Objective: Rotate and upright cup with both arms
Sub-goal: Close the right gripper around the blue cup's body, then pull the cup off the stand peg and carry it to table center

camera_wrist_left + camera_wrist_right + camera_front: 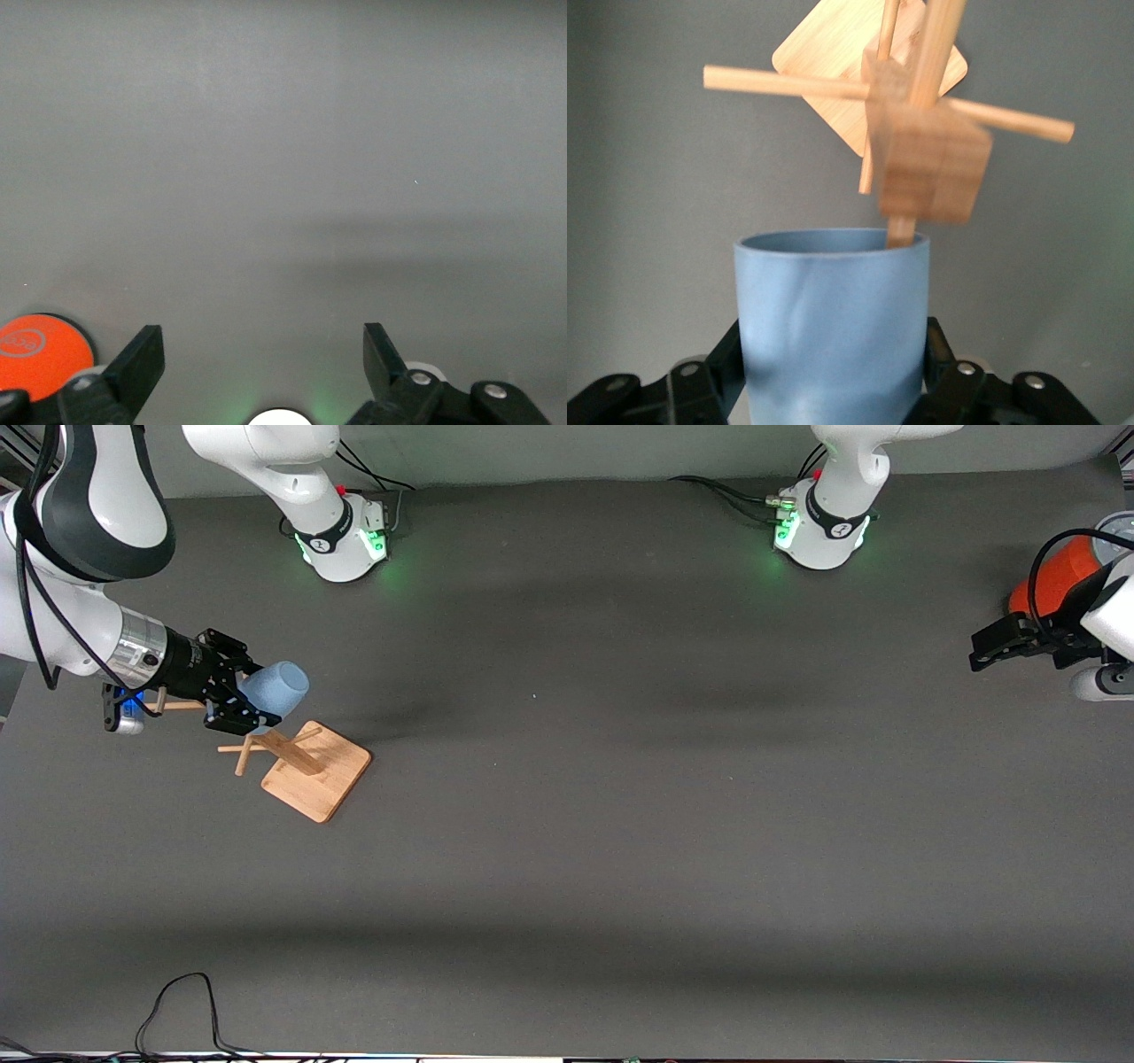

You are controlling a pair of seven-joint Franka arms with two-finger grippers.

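The right gripper [237,701] is clamped on the pale-blue cup [276,688], which hangs mouth-down on a peg of the wooden rack [306,766] at the right arm's end of the table [620,824]. From the rack's base plate, the cup shows at about 11 o'clock in the front view. The left gripper [992,646] waits with fingers spread and empty over the left arm's end.

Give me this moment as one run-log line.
right gripper: shut on cup, hung on wooden rack peg | left gripper: open, waiting

One cup [276,687]; one wooden rack [312,766]; two arms.
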